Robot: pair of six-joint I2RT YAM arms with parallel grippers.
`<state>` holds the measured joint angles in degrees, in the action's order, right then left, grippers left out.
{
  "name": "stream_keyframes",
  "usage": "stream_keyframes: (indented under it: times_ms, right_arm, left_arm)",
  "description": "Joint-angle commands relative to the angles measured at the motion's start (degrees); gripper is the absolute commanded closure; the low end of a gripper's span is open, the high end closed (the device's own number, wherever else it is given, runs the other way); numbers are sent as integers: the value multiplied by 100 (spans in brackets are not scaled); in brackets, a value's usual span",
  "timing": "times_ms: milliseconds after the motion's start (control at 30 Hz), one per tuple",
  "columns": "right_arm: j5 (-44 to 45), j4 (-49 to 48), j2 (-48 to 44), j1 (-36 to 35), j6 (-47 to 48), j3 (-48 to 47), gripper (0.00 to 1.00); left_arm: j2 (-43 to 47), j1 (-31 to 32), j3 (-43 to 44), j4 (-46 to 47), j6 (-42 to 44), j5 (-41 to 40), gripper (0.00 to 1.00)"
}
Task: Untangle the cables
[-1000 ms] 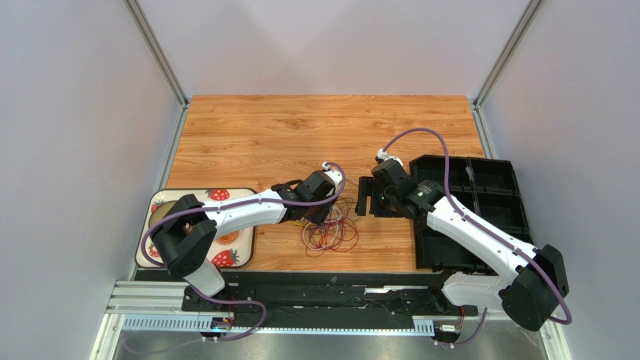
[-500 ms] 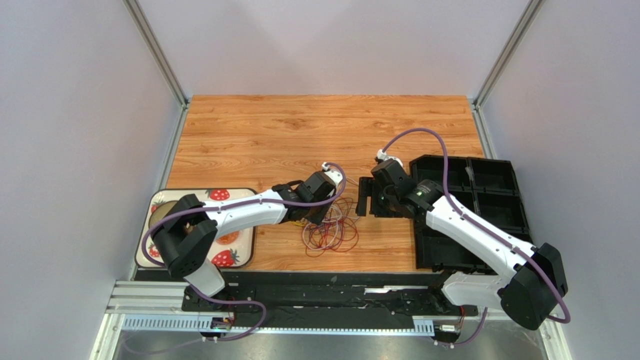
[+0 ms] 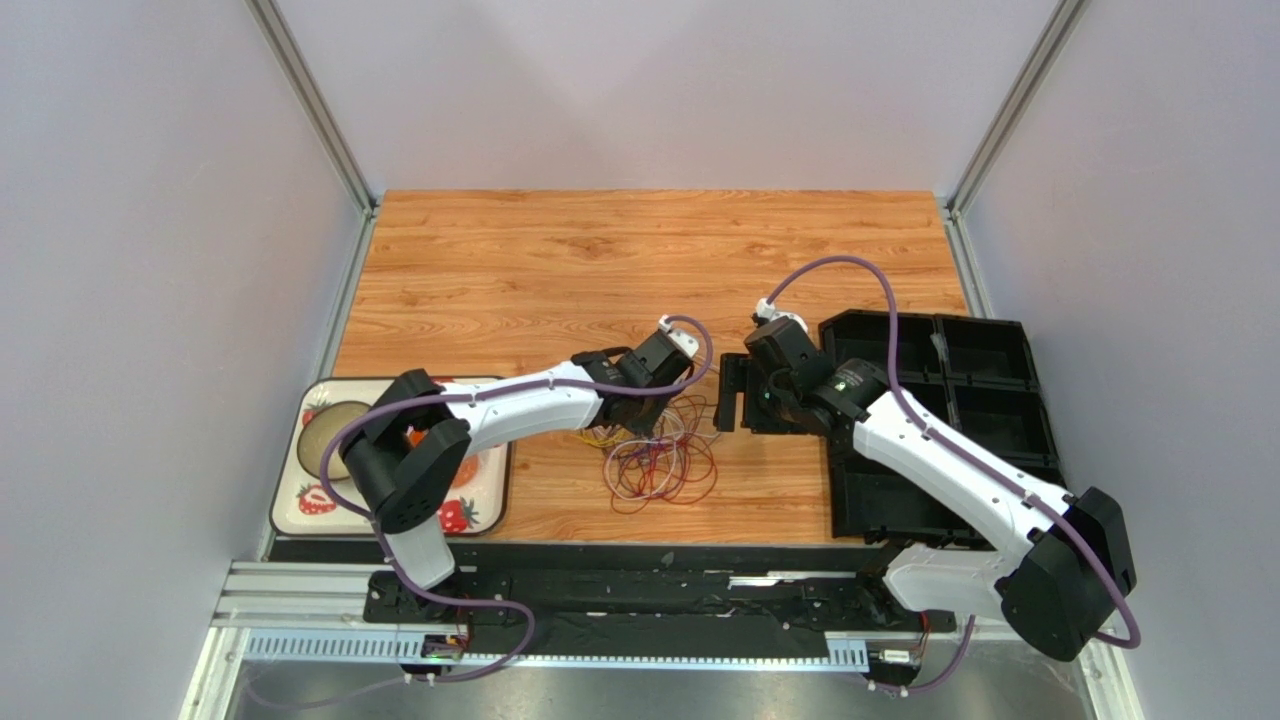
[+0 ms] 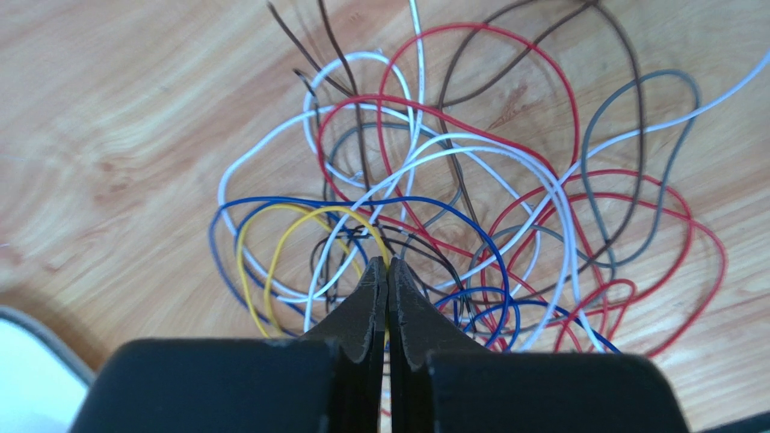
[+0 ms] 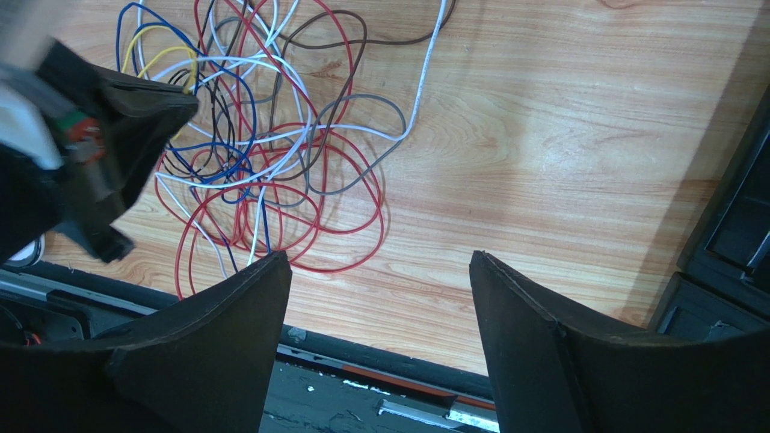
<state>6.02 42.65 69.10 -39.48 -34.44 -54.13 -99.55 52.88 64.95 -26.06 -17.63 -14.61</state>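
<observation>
The cables (image 3: 661, 462) lie in a tangle of red, white, blue, yellow, grey and dark loops on the wooden table, near its front edge. My left gripper (image 3: 643, 431) is down at the tangle's left side. In the left wrist view the left gripper (image 4: 388, 267) is shut, and a yellow cable (image 4: 271, 207) runs in between its tips; the rest of the cables (image 4: 470, 171) spread beyond it. My right gripper (image 3: 729, 393) hovers just right of the pile. Seen from the right wrist, the right gripper (image 5: 380, 262) stands open and holds nothing, with the cables (image 5: 262, 153) at upper left.
A strawberry-patterned tray (image 3: 319, 498) sits at the left under the left arm. Black compartment bins (image 3: 977, 405) fill the right side, and their edge (image 5: 737, 225) shows beside the right gripper. The table's front rail (image 5: 361, 361) is close below.
My left gripper has gone from partly open to shut on the yellow cable, and its arm has shifted slightly to the right. The right arm has not moved.
</observation>
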Motion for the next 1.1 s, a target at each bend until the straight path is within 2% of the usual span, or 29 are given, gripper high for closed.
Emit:
stream_keyframes:
  times_ms: [0, 200, 300, 333, 533, 667, 767, 967, 1000, 1033, 1067]
  right_arm:
    - [31, -64, -125, 29, 77, 8, 23]
    - [31, -56, -151, 29, 121, -62, 23]
    - [39, -56, -213, 29, 148, -141, 23]
    - [83, -21, -248, 37, 156, -159, 23]
    - [267, 15, -581, 46, 271, -326, 23]
    - [408, -29, -889, 64, 280, -326, 23]
    - [470, -47, -1161, 64, 279, -274, 23]
    - [883, -55, -1917, 81, 157, 51, 23]
    - [944, -55, -1996, 81, 139, 95, 23]
    - [953, -47, -2136, 81, 113, 130, 23]
    - [962, -29, -2242, 90, 34, 235, 23]
  left_arm:
    - [593, 29, 816, -758, -4, -349, 100]
    - [866, 20, 2231, -1927, 163, -455, 100]
    - [876, 20, 3144, -2446, 268, -341, 100]
    - [867, 20, 3686, -2682, 295, -262, 100]
    - [972, 20, 5717, -3054, 690, 194, 100]
    - [928, 20, 6468, -3106, 840, 239, 100]
    - [1068, 20, 6137, -3045, 674, 336, 100]
    - [1946, 20, 3511, -1834, -309, 994, 100]
    - [2052, 20, 2776, -1362, -425, 1248, 100]
    - [2175, 20, 2412, -1114, -548, 1398, 100]
    - [2403, 20, 1721, -302, -897, 1722, 100]
